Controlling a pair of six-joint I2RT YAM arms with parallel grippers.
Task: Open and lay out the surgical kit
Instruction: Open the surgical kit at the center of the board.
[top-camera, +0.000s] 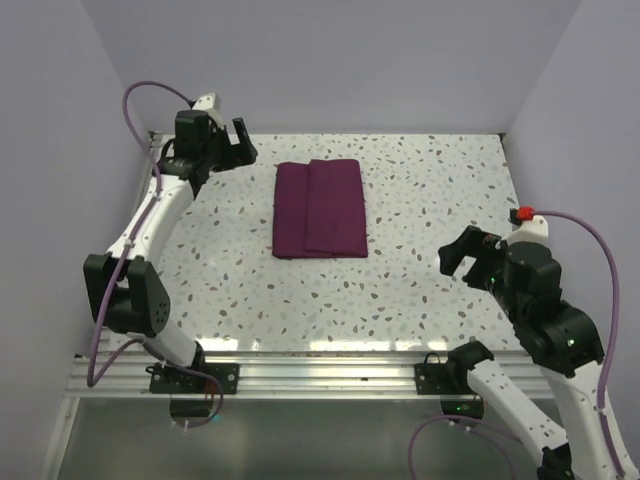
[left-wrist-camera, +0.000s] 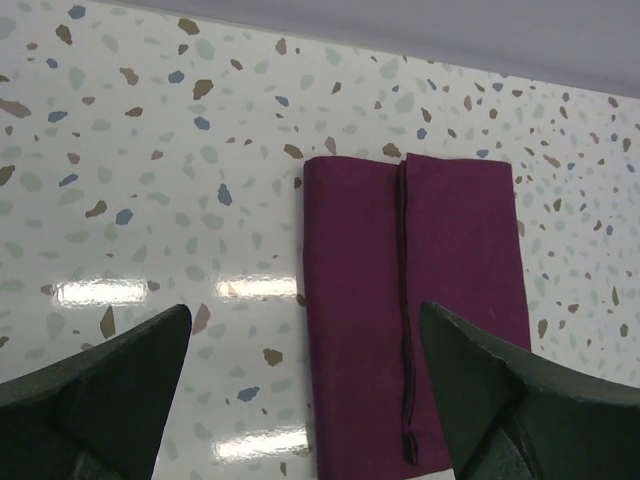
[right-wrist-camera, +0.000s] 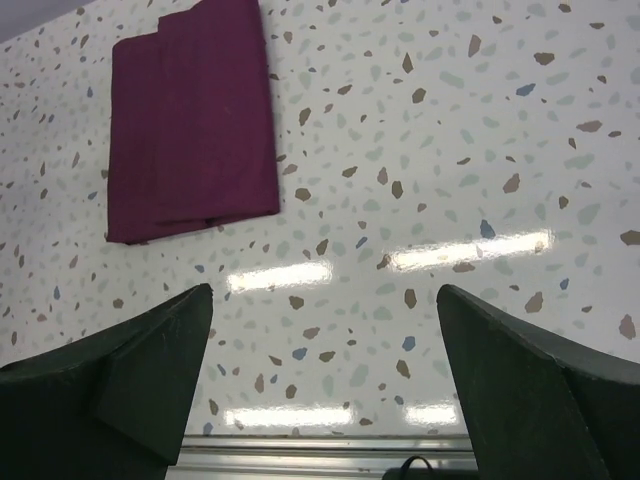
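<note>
I see the surgical kit as a maroon cloth wrap, folded shut into a flat rectangle. It lies on the speckled counter, in the upper centre of the overhead frame. A flap edge runs along its length, a little off centre, with a dark stitched hem that shows plainly in my left wrist view.

My left hand sits in the upper left of the overhead frame, near the wrap's far left corner but apart from it. Its jaws are spread wide and carry nothing. In its own camera the wrap fills the lower middle, between the two dark fingers.

My right hand is at the middle right of the overhead frame, well apart from the wrap, jaws likewise wide and bare. In its wrist view the wrap lies in the upper left.
</note>
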